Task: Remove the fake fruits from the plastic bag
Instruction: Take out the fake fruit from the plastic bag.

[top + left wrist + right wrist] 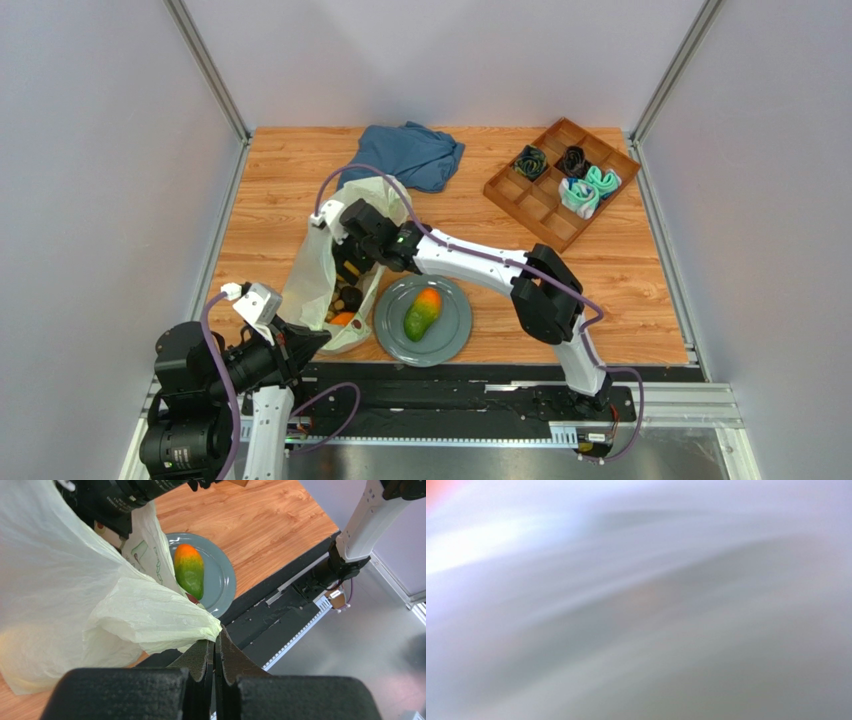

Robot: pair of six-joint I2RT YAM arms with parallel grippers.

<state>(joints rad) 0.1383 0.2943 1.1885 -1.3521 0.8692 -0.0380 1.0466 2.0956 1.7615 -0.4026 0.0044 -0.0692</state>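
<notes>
Fruits (343,312) hid in the bag (305,275). The left pincer (216,637) pinched its edge. I could not tell the right pincer's state; it needed to reach deep, slowly.

Wooden table (620,290) carries a grey plate (452,300) near the front edge, a crumpled blue cloth (410,155) at the back, and a wooden divided tray (540,205) back right — rolled socks (590,188) in several compartments.
</notes>
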